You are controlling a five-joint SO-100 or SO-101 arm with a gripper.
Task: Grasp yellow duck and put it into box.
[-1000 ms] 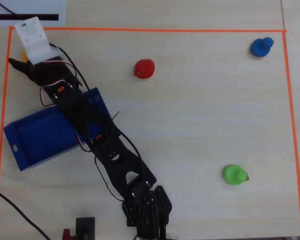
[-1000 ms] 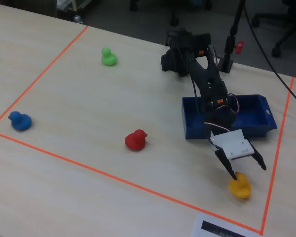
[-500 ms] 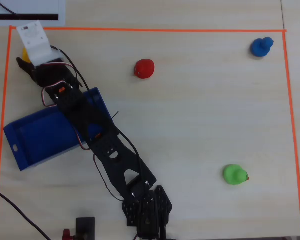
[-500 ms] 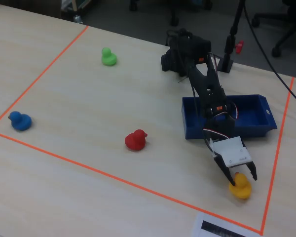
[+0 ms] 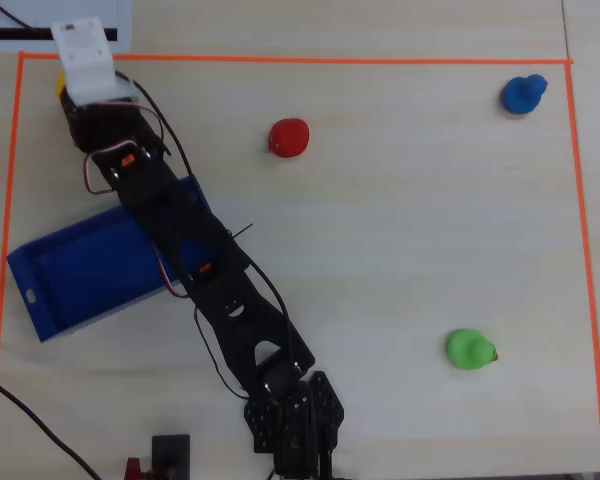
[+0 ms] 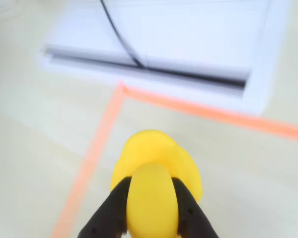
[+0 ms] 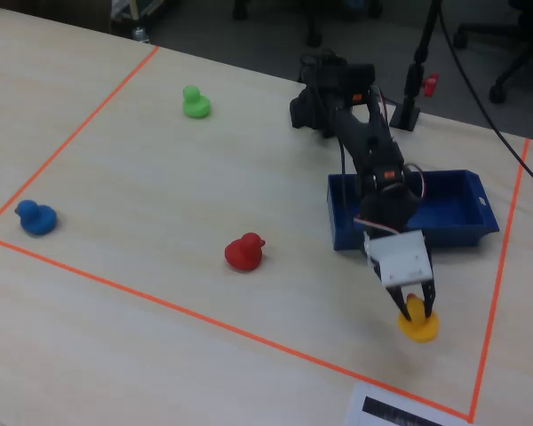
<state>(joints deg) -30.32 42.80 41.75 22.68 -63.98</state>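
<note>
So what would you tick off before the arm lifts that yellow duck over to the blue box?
1. Pincer fingers on both sides of the yellow duck: ok.
2. Grip firm enough to lift: cannot tell.
3. Duck off the table yet: not ok; in the fixed view it appears to sit on the surface.
4. Box empty and open: ok.
5. Red duck clear of the route: ok.

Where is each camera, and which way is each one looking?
Overhead view: hangs above the table looking straight down; shows the whole arm, the box and the red duck.
Wrist view: rides on the arm, looking along the gripper; its black fingers squeeze the yellow duck.
Fixed view: stands off to one side, looking down slantwise; shows the arm, gripper, box and yellow duck.
All three share the yellow duck by the orange tape corner.
</note>
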